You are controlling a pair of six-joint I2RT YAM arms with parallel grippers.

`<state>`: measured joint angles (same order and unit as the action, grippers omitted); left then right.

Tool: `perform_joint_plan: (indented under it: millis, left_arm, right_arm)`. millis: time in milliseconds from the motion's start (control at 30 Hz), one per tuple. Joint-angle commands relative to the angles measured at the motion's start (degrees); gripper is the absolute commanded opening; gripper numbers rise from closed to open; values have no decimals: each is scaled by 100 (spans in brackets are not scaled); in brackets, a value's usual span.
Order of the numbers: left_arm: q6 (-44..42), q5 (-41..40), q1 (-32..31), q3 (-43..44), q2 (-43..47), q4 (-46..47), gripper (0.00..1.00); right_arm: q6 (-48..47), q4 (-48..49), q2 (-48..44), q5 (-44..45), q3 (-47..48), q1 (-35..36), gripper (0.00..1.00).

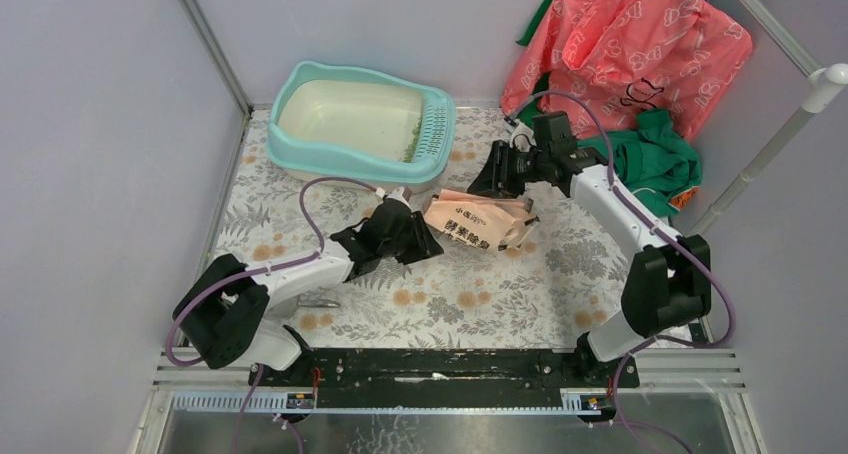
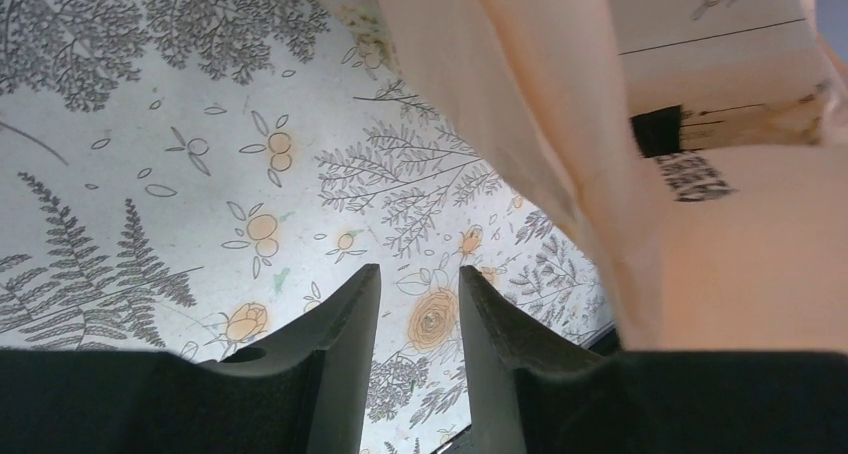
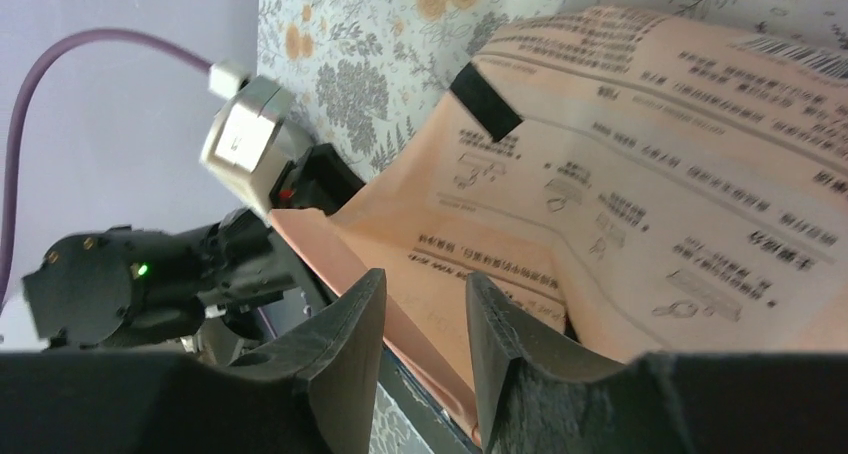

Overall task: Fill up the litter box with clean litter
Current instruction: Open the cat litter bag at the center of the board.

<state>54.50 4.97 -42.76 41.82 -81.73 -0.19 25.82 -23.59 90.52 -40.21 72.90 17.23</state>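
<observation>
Litter box (image 1: 340, 162) long axis left-right (slightly skewed), grille end (image 1: 437, 124) facing right.

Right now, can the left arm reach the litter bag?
Probably yes. The litter bag sits right beside the left gripper, with only patterned tablecloth showing between them; its jaws stand apart with nothing in them.

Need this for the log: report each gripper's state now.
Left gripper: open, holding nothing, paper bag beside it.
Right gripper: open, over the paper bag, gripping nothing.
</observation>
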Motion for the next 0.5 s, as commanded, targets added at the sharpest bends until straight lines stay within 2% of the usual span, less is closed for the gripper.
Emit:
perform_joint_plan:
  millis: [0, 233, 467]
  left_arm:
    - [135, -252, -37, -178, 71, 248, 42]
    - [230, -392, -22, -365, 309, 286, 42]
    - [306, -421, 26, -577, 608, 295, 42]
  right_arm:
    - [-203, -268, -632, -201, -63, 248, 42]
    - [-297, -555, -1074, 118, -308, 793, 42]
    - [-219, -553, -1630, 621, -1015, 1166, 39]
